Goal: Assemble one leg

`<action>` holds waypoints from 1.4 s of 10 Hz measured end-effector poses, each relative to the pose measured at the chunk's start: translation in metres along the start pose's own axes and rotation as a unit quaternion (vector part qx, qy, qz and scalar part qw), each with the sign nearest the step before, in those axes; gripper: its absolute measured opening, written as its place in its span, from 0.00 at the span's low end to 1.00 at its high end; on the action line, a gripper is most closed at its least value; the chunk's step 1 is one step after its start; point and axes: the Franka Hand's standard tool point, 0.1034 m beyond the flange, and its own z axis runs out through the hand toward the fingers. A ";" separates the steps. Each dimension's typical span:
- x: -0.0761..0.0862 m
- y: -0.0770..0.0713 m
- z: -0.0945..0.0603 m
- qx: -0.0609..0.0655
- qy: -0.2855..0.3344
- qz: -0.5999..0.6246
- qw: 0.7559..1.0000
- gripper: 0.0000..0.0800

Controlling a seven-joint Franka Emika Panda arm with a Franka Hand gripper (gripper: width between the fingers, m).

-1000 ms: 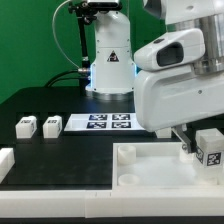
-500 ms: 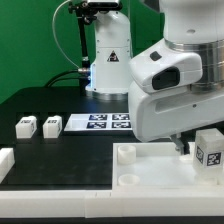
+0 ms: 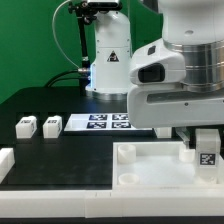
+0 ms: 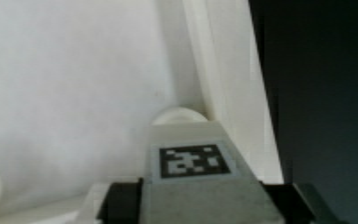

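Observation:
My gripper (image 3: 202, 150) is shut on a leg (image 3: 207, 148), a small white block with a black-and-white marker on its face. I hold it upright over the far right part of the large white tray (image 3: 150, 165), near a corner socket. In the wrist view the leg (image 4: 190, 160) fills the space between my dark fingers (image 4: 123, 200), above the white tray (image 4: 69, 90) and close to its raised edge. Two more legs (image 3: 27, 126) (image 3: 51, 125) stand on the black table at the exterior view's left.
The marker board (image 3: 100, 122) lies flat behind the tray. Another white part (image 3: 5, 160) sits at the left edge. A white robot base (image 3: 108, 60) stands at the back. A round socket (image 3: 127, 180) shows at the tray's near corner.
My arm has swung round and turned the leg in place, which still sits at about the same height.

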 end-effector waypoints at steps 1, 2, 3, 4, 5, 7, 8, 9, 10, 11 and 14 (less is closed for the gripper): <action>-0.006 0.000 0.001 0.007 0.022 0.089 0.996 0.37; -0.010 -0.002 0.003 0.013 0.031 0.166 0.986 0.37; -0.010 -0.002 0.003 0.031 0.042 0.250 0.967 0.37; -0.011 -0.002 0.004 0.047 0.048 0.314 0.947 0.37; -0.011 -0.003 0.004 0.055 0.048 0.362 0.929 0.37; -0.012 -0.004 0.004 0.059 0.043 0.397 0.915 0.37; -0.012 -0.002 0.004 0.054 0.044 0.343 0.937 0.37; -0.010 0.003 0.000 0.041 0.038 0.244 0.968 0.60; -0.010 0.001 -0.001 0.033 0.048 0.160 0.985 0.74; -0.012 -0.001 0.001 0.034 0.046 0.143 0.988 0.79; -0.005 0.002 0.002 0.001 0.063 -0.109 0.992 0.81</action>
